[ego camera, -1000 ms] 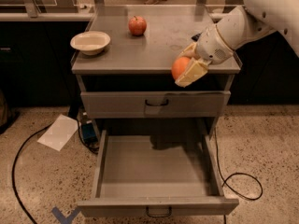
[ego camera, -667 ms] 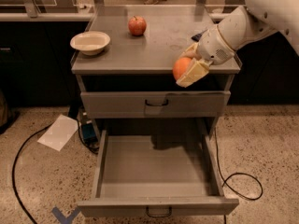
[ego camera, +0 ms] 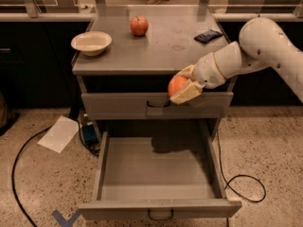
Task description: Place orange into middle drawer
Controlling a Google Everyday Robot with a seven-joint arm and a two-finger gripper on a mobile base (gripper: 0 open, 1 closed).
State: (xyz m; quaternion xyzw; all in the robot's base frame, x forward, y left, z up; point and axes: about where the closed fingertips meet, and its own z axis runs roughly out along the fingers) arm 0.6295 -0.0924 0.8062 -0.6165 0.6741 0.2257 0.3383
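Transport step, by the look of it: middle drawer (ego camera: 156, 171) pulled wide open and bare. Above its rear right, level with the closed upper drawer (ego camera: 123, 105), hand (ego camera: 182, 89) pinching orange (ego camera: 176, 84). Next, probably: lower into the open drawer, then let go close to its floor.

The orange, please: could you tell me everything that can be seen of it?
The orange is round, smooth and uniformly orange, with no stem showing. The pincer holds it in the air, its pale fingers clamped on it from above and below and hiding its right side. It hangs in front of the closed upper drawer, just below the front edge of the cabinet top, and above the open middle drawer, which it does not touch.
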